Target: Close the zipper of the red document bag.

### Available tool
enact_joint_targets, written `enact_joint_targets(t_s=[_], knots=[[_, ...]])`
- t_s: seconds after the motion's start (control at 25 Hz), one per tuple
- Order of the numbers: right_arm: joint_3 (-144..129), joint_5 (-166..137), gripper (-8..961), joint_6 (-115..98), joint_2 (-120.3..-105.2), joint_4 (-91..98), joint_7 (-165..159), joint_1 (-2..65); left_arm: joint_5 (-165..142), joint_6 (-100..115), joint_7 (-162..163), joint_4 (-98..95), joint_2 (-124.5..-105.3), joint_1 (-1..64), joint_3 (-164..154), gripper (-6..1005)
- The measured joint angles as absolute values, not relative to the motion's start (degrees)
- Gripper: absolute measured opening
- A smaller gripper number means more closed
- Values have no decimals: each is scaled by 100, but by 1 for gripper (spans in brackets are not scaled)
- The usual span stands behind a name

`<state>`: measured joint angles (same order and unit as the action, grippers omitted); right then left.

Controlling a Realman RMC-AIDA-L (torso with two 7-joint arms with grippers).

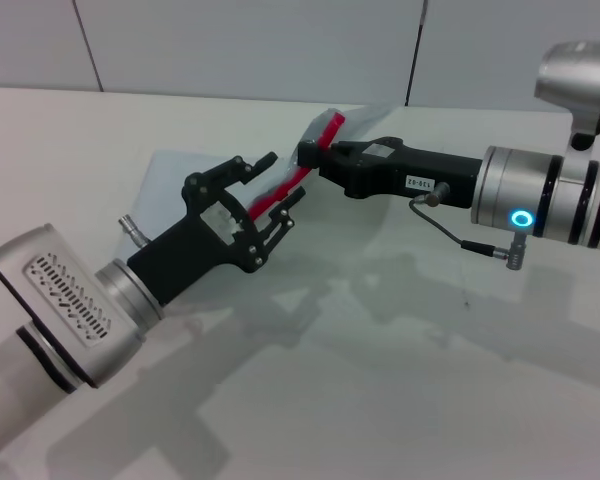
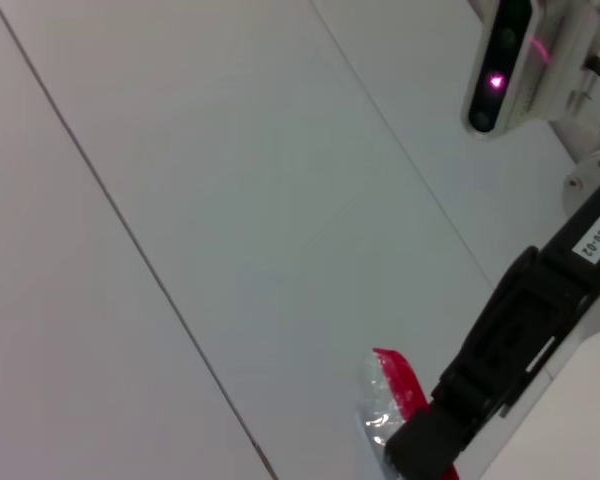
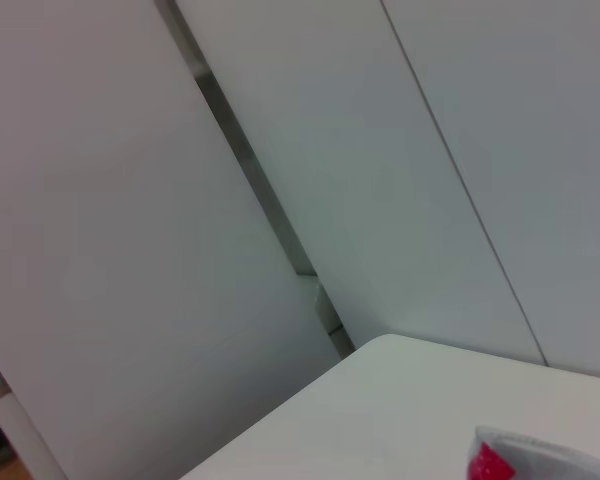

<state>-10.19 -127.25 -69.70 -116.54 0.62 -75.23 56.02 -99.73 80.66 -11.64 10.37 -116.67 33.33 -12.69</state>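
The bag (image 1: 195, 170) lies on the white worktop (image 1: 400, 340) toward 11 o'clock in the head view, its pale body mostly in plain view, and its red-trimmed edge is lifted off the surface. The zipper (image 1: 280, 188) runs from about 8 o'clock up to 2 o'clock between the two arms.

The left end effector (image 1: 270, 195) is spread, with its fingers on either side of the lower stretch of the zipper; I cannot tell whether they touch it. The right end effector (image 1: 310, 155) is pressed together on the upper part of the zipper, near the raised end (image 1: 325, 125). The slider itself cannot be made out.

Risks, as I judge them:
- With the left fingers spread, the bag is not anchored. A pull by the right arm could drag the whole bag instead of running the slider.
- If the right grip holds only trim, not the slider, the zipper will not close.
- The lifted edge may buckle and jam the slider.
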Motion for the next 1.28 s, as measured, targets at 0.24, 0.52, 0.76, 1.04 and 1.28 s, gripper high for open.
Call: enact_joint_targets(t_s=[0.24, 0.52, 0.76, 1.04, 1.28], knots=[[-1020, -12726, 33, -6970, -11654, 53, -7523, 5611, -9956, 8050, -1324, 1083, -11672, 3315, -1233, 368], [-1019, -12726, 36, -6970, -11654, 53, -7523, 5611, -9942, 8050, -1495, 1160, -11672, 3304, -1222, 365], [-1019, -12726, 38, -6970, -11654, 52, -7523, 5608, -9937, 8051, -1498, 1170, -11670, 3304, -1216, 297], [-1029, -12725, 42, -6970, -11653, 53, -7523, 5606, -9930, 8051, -1485, 1170, -11663, 3304, -1213, 133], [-1016, -12650, 44, -6995, -11654, 91, -7502, 5522, -9922, 8037, -1454, 1169, -11663, 3305, -1212, 96]])
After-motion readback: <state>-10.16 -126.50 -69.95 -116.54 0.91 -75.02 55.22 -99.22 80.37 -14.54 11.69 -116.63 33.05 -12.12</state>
